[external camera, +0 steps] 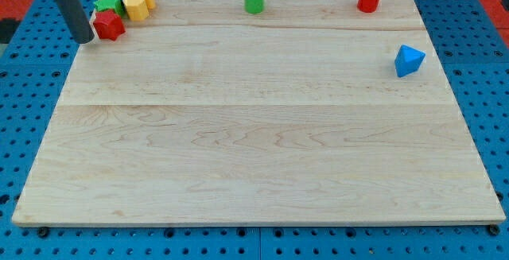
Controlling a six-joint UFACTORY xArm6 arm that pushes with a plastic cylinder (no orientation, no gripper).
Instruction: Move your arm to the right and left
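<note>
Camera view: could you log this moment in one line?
my tip at board's top-left | touching red star block | blocks clustered beside | task: sweep right, left

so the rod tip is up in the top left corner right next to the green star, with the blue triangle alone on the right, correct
Not quite: in the camera view my tip sits beside the red star, not the green block, which lies further up in the cluster. The blue triangle is indeed alone on the view's right.

My tip (84, 39) sits just left of the red star block (109, 25).

My tip (84, 40) ends a plain dark-grey cylindrical rod.
</note>
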